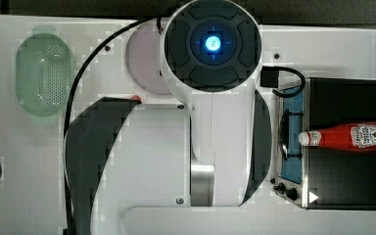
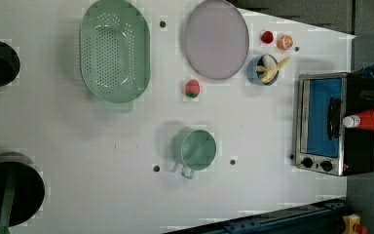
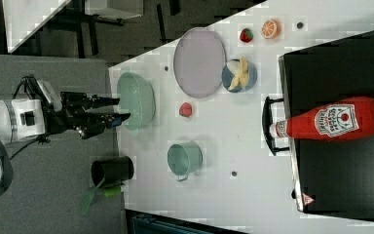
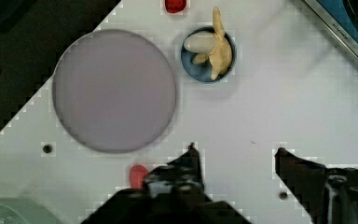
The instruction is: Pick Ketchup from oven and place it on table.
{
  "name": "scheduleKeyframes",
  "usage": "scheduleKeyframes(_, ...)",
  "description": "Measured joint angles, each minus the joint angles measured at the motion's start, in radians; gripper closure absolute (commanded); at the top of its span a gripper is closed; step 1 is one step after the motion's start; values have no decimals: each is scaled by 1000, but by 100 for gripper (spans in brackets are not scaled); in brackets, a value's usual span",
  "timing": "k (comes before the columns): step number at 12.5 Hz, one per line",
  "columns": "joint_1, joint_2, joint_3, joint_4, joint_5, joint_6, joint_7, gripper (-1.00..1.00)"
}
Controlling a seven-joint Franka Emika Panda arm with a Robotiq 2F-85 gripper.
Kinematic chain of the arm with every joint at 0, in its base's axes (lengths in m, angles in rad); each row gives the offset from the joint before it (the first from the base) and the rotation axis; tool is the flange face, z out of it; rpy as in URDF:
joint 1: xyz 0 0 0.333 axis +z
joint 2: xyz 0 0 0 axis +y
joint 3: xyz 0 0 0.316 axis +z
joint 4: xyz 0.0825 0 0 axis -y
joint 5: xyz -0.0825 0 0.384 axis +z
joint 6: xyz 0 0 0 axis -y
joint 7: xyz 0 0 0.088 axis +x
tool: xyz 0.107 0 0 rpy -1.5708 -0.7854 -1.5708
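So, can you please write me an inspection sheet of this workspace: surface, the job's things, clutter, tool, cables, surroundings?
Surface: white table with small dark screw holes.
Job's things: ketchup lies on its side on top of the oven, cap over the door handle; oven door shut.
Clutter: green colander, purple plate, blue bowl with pale food pieces, green cup, red fruit, another red fruit, orange slice, two black containers at the left view's left edge.
Tool: tool open, holding nothing, above the table, far from the ketchup.
Cables: black cable running along the arm.
Surroundings: dark floor, blue frame by the table's edge.
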Motion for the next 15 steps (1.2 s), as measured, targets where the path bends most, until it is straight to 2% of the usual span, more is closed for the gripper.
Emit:
scheduleKeyframes(3,-8,-190,-34,-145,14,-199,-1,-99)
scheduleKeyframes(5,1,-276,-67,-141,16,-185,-1,-100)
scheduleKeyframes(9,6,-294,-132,-54,17,-125,-1,-100)
scheduleKeyframes(15,-23,-108,-272,-77,29,-10,0,-100)
